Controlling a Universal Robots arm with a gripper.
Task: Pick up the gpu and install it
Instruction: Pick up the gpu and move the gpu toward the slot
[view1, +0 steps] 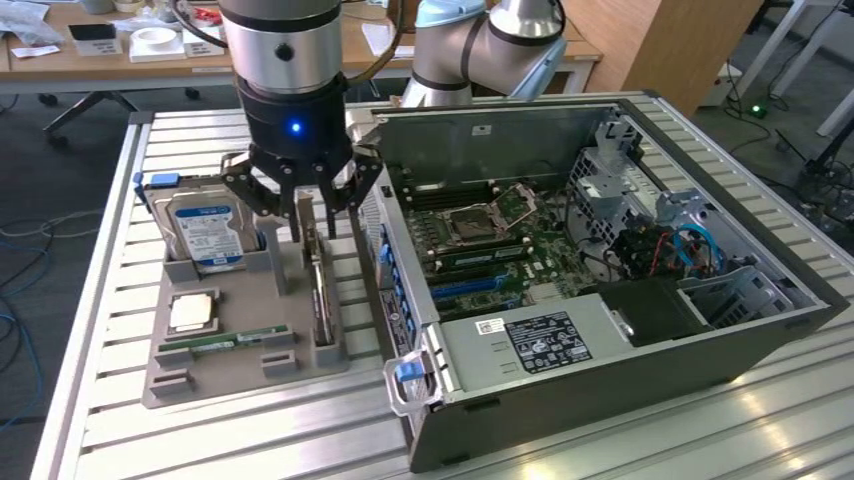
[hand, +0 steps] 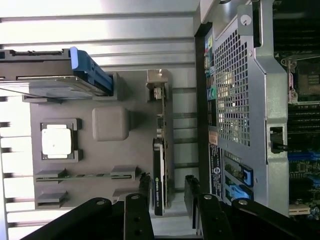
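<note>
The gpu (view1: 322, 290) is a thin dark card standing on edge in a slot of the grey holder tray (view1: 214, 365), beside the open computer case (view1: 601, 330). My gripper (view1: 310, 208) hangs directly over the card's far end, open, with one black finger on each side of the card and a gap to both. In the wrist view the gpu (hand: 161, 155) runs between the two fingers (hand: 145, 186), and the gripper (hand: 167, 189) grips nothing. The case's motherboard (view1: 487, 245) lies exposed.
In the same tray a blue-labelled hard drive (view1: 207, 235) stands upright, and a square silver processor (view1: 194, 312) lies flat and a slim green memory stick (view1: 238, 340) stands on edge. The case wall (hand: 240, 100) stands close beside the card. Everything rests on a slatted metal table (view1: 200, 440).
</note>
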